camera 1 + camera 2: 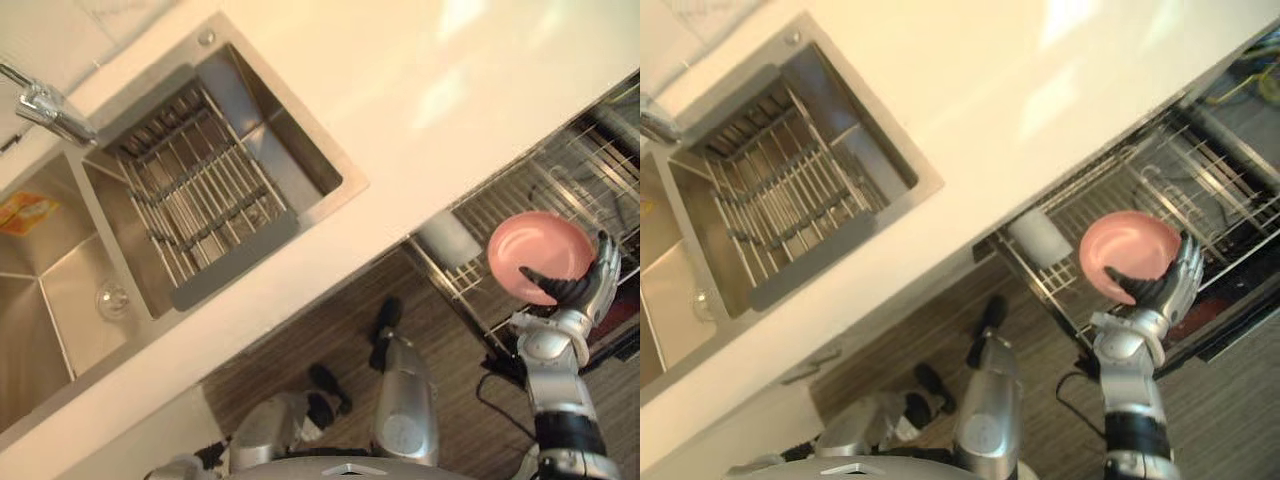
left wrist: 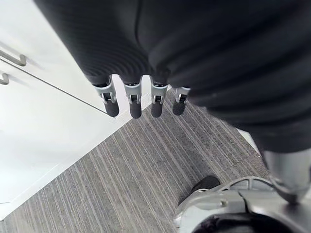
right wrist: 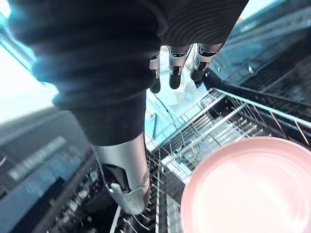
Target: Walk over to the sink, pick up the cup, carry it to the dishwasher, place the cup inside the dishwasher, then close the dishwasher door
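Kitchen, at the dishwasher: the robot's right hand is open over a pink dish in the pulled-out wire rack. This wide, shallow piece stands in for the task's cup. It sits tilted, its hollow facing up toward the head camera. The dark-tipped fingers reach over its lower rim while the rest of the hand is beside it, open and not gripping the dish. The dish rests on the wires, near a white cup lying at the rack's near corner.

The left hand hangs idle at the robot's side over the striped floor, its fingers straight and a little apart, holding nothing.

Well to the left, the sink lies sunk in the pale surface, a drain tray across one basin.

By the look of it, the pick-up and the carry are done and so is the placing step. The next move probably calls for drawing the empty hand away from the dish. The hand has already let go, and the wires bear the dish. The door remains to be closed.
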